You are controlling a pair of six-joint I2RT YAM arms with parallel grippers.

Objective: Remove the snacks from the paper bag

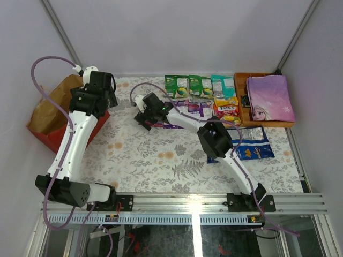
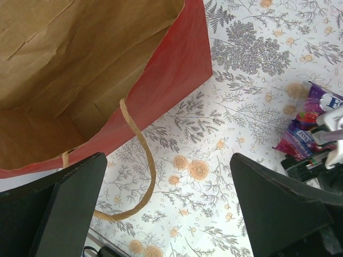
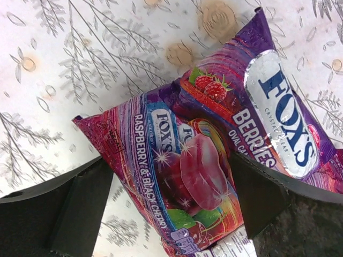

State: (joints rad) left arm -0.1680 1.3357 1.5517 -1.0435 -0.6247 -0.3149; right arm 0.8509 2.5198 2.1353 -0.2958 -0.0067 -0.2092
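Observation:
The paper bag (image 1: 52,115) lies on its side at the far left, red outside, brown inside; its mouth (image 2: 80,64) shows nothing inside. My left gripper (image 1: 103,92) hovers open and empty (image 2: 169,214) over the cloth beside the bag's paper handle (image 2: 140,160). My right gripper (image 1: 146,119) is mid-table, its fingers (image 3: 80,209) set wide over a purple Fox's packet (image 3: 203,160); this packet also shows in the left wrist view (image 2: 300,134). At the back lie green packets (image 1: 177,85), a teal one (image 1: 222,85), a yellow-red one (image 1: 226,106) and another purple one (image 1: 195,110). A blue bag (image 1: 249,143) lies right.
A wooden tray (image 1: 240,80) at the back right holds the purple princess book (image 1: 270,98). A flowered cloth (image 1: 155,155) covers the table. White walls close in on the left, back and right. The right arm's elbow (image 1: 214,136) stands over the blue bag's left edge.

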